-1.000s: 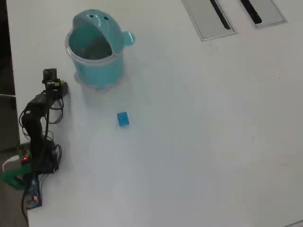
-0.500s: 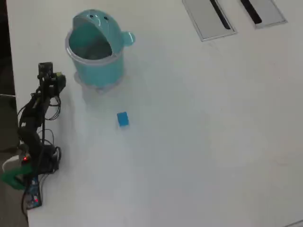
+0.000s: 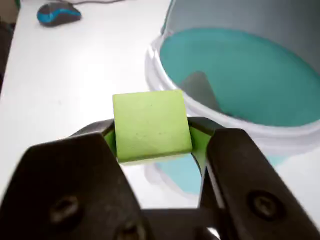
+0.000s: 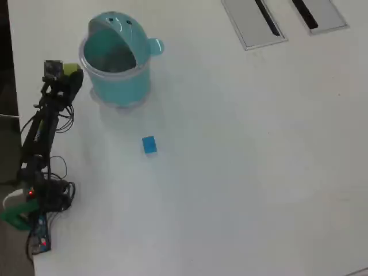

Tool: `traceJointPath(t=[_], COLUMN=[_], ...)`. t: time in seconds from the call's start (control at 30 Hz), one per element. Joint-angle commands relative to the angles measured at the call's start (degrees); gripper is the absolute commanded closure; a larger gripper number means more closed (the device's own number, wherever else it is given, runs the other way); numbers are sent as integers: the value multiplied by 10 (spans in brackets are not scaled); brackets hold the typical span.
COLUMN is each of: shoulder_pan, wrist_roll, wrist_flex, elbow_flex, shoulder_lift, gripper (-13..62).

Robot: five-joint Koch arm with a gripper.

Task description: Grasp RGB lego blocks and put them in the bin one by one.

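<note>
White desk (image 4: 241,172) fills the overhead view, with two grey panels (image 4: 253,23) set into its far right part. On its left side stands the teal bin (image 4: 118,63), its hood at the far side and its mouth open upward; in the wrist view the bin's pale rim (image 3: 235,122) and teal inside lie just beyond the gripper. The black arm (image 4: 40,138) runs up the desk's left edge from its base near the bottom. Against the frame half a second ago, it has stretched further toward the bin, so the gripper (image 4: 68,77) now sits just beside the bin's left wall, a little higher in the view than before. The fingers (image 3: 220,150) are clamped on the green block (image 3: 151,125), pressing it from both sides; seen from above it shows only as a small green patch, and whether it is already over the rim is hard to judge. The blue block (image 4: 149,144) lies on the desk below the bin, unmoved. A blue mouse (image 3: 57,12) lies at the wrist view's top left.
</note>
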Motion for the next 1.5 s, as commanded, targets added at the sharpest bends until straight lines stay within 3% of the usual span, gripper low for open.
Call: traceJointPath(t=[0.0,0.4,0.8,0.87,1.0,1.47], shoulder_pan=[5,59,78,88,88,82], wrist_roll=[0,-3,-4,-13,-25,-54], wrist_flex=[3,-11,-58,-52,-52,-16], elbow_flex=[-70,-220,-415,-523,-528,-481], shoulder_lift=[26,-43,-264,-336,-349,-308], gripper=[370,370,370,366,307,207])
